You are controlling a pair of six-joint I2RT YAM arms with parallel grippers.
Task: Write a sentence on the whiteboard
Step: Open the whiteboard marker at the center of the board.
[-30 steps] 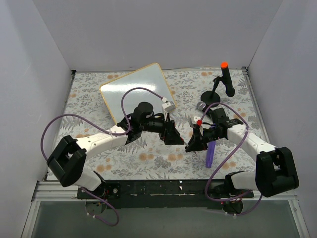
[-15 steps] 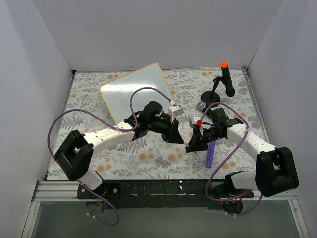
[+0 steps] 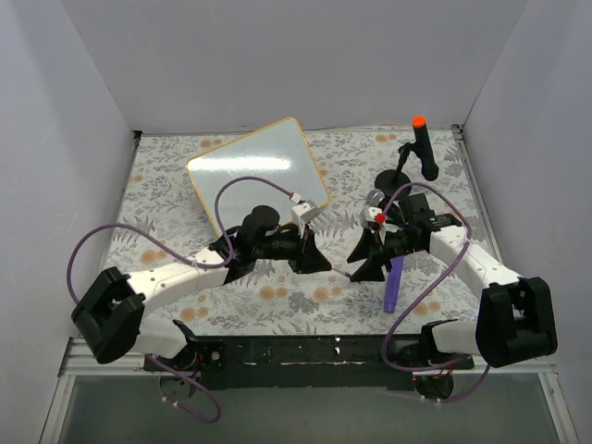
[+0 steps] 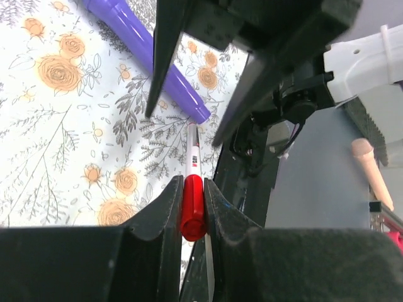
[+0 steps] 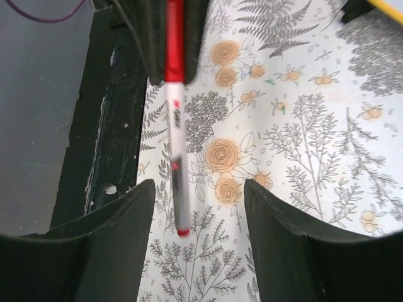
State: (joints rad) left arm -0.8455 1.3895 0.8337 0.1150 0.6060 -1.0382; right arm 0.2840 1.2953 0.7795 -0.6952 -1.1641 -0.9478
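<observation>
Uncapping cleanly calls for the spread right claw (image 5: 198,189) to close squarely on the barrel of the red marker (image 5: 174,119) while the left claw (image 4: 192,189) pinches its cap (image 4: 192,211).

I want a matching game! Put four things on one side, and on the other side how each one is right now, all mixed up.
Things:
1. whiteboard
2. purple marker
3. red marker
4. black stand with orange tip

States:
A. pinched in the left gripper
B. standing upright at the far right
C. blank, nothing written on it
D. lying flat beside the right gripper

Pairs: 1-C, 2-D, 3-A, 4-B
</observation>
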